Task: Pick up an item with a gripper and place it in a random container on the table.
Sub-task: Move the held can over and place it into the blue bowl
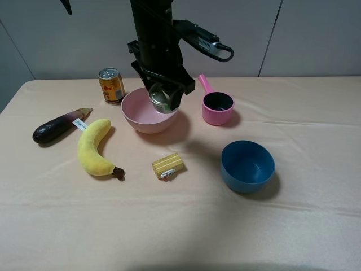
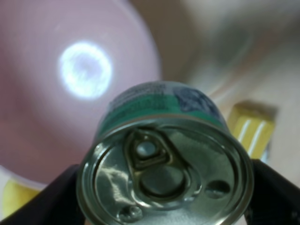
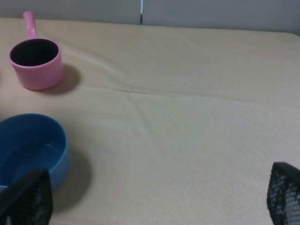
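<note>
Silver-lidded and green-labelled, the short tin can [image 2: 164,164] is clamped between the black fingers of your left gripper [image 1: 164,93]. You see it hanging in the air just over the pink bowl [image 1: 138,119]. The blue bowl [image 1: 243,179] stands well apart. Your right gripper [image 3: 157,199] has its jaws spread wide, holding nothing.
</note>
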`<state>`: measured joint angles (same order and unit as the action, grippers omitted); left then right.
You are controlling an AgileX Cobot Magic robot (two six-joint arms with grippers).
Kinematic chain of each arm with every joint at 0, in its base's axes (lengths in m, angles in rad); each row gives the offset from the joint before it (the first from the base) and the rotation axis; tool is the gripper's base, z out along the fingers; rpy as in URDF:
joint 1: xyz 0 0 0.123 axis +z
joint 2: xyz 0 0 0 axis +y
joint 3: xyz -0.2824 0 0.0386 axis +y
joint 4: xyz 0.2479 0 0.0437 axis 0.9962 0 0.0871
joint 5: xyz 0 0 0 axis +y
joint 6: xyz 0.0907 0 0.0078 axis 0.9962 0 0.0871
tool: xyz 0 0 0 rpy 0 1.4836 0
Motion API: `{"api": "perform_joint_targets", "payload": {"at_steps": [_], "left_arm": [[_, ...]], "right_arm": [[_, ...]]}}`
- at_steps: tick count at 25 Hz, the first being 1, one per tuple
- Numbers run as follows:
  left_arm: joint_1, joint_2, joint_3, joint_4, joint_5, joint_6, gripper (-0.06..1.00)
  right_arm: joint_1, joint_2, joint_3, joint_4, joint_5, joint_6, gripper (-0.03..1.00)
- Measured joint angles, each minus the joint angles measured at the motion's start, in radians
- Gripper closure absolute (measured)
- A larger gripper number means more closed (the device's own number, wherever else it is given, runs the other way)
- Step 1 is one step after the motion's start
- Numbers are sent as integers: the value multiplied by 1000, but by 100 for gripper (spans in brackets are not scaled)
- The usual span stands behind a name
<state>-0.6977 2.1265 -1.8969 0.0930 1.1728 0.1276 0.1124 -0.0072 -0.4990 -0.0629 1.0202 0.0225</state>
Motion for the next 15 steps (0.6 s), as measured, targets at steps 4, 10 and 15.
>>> {"api": "perform_joint_targets", "payload": {"at_steps": [4,10,15], "left_arm": [[-43,40,-53,-9,0,0,26],[-106,78,-107,-34,0,0,26],[-158,84,-111,-52,0,0,26]], "right_arm": [[0,0,0,0,0,0,27],[0,0,0,0,0,0,27],[0,0,0,0,0,0,27]]}}
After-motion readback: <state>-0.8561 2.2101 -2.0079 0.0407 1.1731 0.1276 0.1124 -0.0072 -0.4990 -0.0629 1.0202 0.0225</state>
